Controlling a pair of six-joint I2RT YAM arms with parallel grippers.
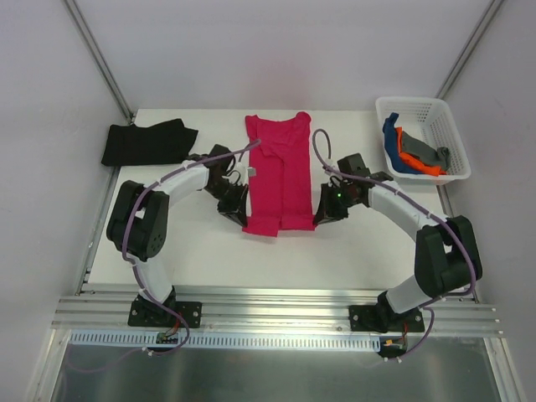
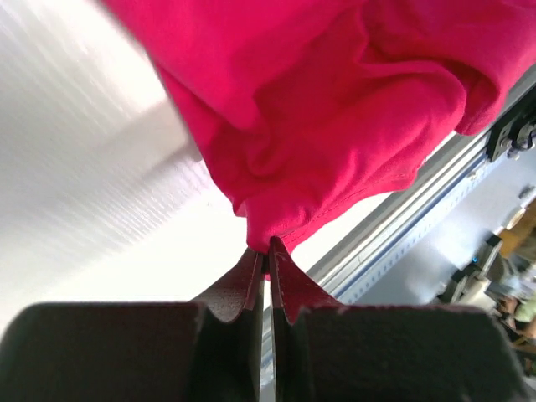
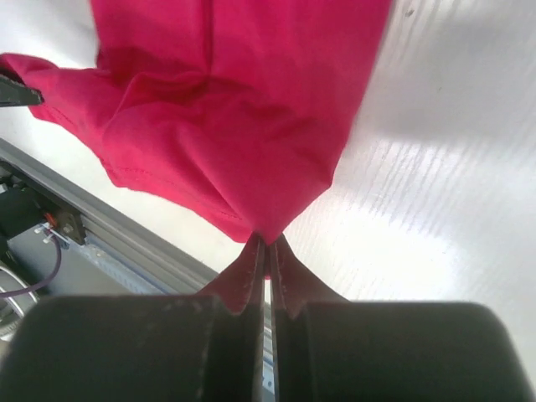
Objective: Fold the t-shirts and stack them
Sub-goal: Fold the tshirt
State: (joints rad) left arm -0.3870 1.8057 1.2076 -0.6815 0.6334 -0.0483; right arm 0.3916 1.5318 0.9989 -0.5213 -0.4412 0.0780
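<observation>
I have both near corners of the pink shirt (image 1: 280, 172) pinched: left gripper (image 2: 265, 251) clamps the left one, right gripper (image 3: 268, 241) the right.

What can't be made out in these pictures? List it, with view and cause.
Top view: near corners of the pink t-shirt, covered by the left gripper and right gripper.
Top view: how many shirts lie in the basket; bunched and small.
Top view: folds of the black t-shirt, too dark.
Wrist views: collar of the pink t-shirt, cut off by the top edge.
</observation>
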